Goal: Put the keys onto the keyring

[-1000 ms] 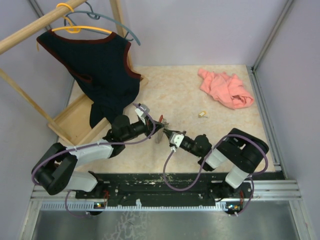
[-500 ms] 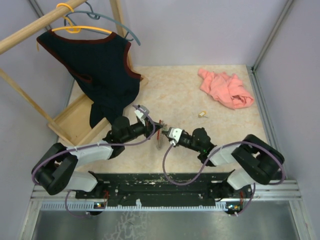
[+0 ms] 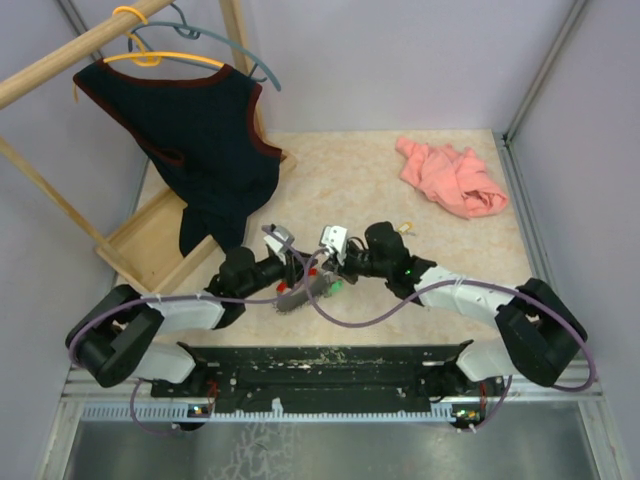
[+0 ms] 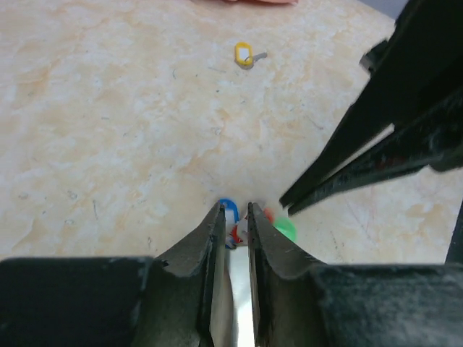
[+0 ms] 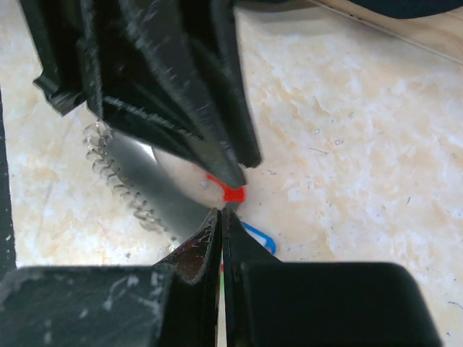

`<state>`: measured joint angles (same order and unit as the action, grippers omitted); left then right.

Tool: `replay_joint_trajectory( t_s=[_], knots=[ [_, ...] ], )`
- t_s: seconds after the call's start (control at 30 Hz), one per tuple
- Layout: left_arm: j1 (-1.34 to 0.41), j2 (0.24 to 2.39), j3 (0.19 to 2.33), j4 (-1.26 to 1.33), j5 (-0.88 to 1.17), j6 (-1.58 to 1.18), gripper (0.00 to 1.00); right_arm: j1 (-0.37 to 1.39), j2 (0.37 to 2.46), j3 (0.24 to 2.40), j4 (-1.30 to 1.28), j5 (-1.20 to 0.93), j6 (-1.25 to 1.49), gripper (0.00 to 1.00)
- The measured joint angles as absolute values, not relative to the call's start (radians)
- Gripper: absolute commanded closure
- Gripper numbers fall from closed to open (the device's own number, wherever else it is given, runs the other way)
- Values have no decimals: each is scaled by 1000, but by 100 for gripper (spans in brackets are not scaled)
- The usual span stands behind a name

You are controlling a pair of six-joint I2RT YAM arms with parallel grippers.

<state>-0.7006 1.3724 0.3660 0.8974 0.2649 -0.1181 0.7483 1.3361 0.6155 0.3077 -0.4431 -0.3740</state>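
Note:
The keyring's silvery ridged strip (image 3: 297, 297) is in the air above the table between the two arms; its ridged edge (image 5: 137, 181) and small red tag (image 5: 233, 193) show in the right wrist view. My left gripper (image 3: 299, 271) (image 4: 233, 210) stands over it, jaws a narrow gap apart, with the strip (image 4: 240, 303) showing in the gap. Blue (image 4: 228, 208) and green (image 4: 284, 230) key tags lie just past its tips. My right gripper (image 3: 322, 268) (image 5: 221, 213) is shut, tips meeting the left fingers (image 5: 181, 94) by the red tag. A yellow-tagged key (image 3: 405, 228) (image 4: 244, 54) lies apart.
A pink cloth (image 3: 450, 178) lies at the back right. A dark vest (image 3: 205, 130) hangs from a wooden rack whose base tray (image 3: 150, 245) sits at the left. Walls close in the table on three sides.
The right arm has turned its gripper almost in place, its jaws now shut. The left gripper has dropped lower, the strip came down with it, and its jaws have parted slightly.

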Motion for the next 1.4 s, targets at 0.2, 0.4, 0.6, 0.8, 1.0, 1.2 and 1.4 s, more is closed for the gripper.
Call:
replay_joint_trajectory(
  t_s=[0.2, 0.4, 0.6, 0.8, 1.0, 1.2, 1.4],
  knots=[
    [-700, 1349, 269, 978, 228, -64, 72, 733, 1363, 730, 155, -455, -328, 100],
    [-699, 1349, 265, 991, 268, -19, 66, 730, 1409, 744, 86, -390, -265, 90],
    [-713, 1329, 310, 812, 332, -29, 62, 730, 1409, 744, 12, -307, -157, 74],
    [-735, 1279, 329, 637, 375, -102, 62, 730, 1374, 705, -14, -306, 12, 70],
    [-735, 1270, 366, 474, 387, -167, 64, 783, 1342, 602, 14, -265, 121, 68],
    [-735, 1273, 366, 414, 377, -216, 65, 844, 1381, 595, 85, -225, 194, 68],
    [-735, 1326, 376, 405, 353, -255, 66, 926, 1410, 595, 148, -132, 199, 67]
  ],
)
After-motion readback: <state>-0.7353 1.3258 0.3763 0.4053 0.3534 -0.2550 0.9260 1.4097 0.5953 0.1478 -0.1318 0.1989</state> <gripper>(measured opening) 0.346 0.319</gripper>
